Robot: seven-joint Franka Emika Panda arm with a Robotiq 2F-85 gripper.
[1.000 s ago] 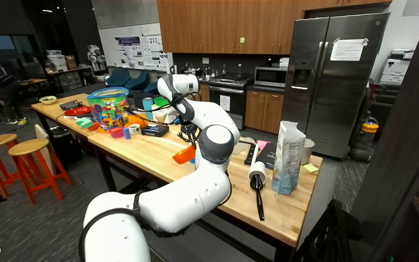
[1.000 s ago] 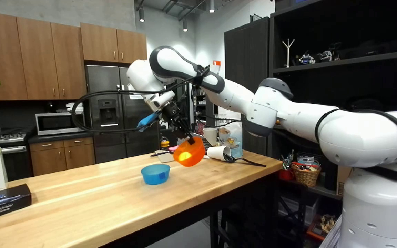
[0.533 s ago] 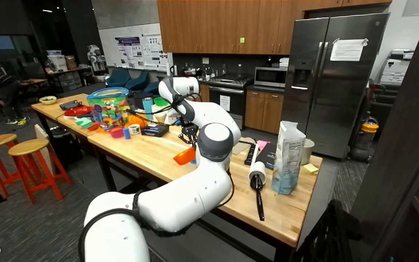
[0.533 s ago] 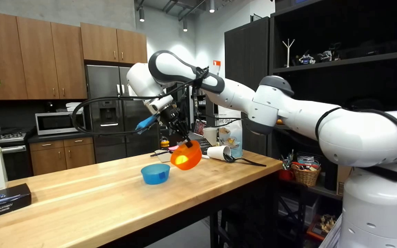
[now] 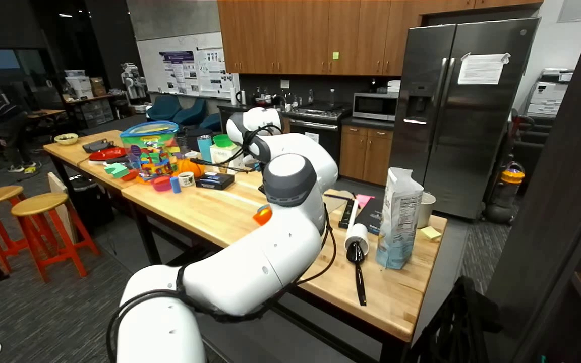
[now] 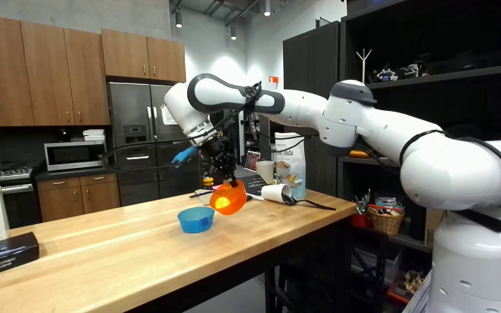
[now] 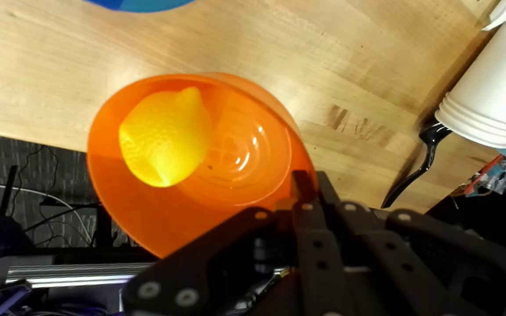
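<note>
My gripper (image 7: 316,188) is shut on the rim of an orange bowl (image 7: 257,158), one finger inside the wall and one outside. The bowl is tilted and held above the wooden table, as an exterior view (image 6: 237,198) shows. A yellow lemon (image 7: 165,138) lies inside the bowl, toward its far side from the fingers. A blue bowl (image 6: 196,221) stands upright on the table, just beside and below the orange bowl; its edge shows at the top of the wrist view (image 7: 147,3). In an exterior view the arm hides the gripper and part of the orange bowl (image 5: 263,216).
A stack of white cups (image 6: 275,192) lies on its side with a black utensil (image 5: 360,282) at its mouth. An oats bag (image 5: 400,219) stands near the table's end. A black box (image 5: 215,180) and a toy tub (image 5: 152,151) stand farther along the table (image 6: 115,248).
The gripper has carried the orange bowl a little left and down toward the blue bowl in an exterior view. The arm's elbow has shifted and now hides more of the orange bowl.
</note>
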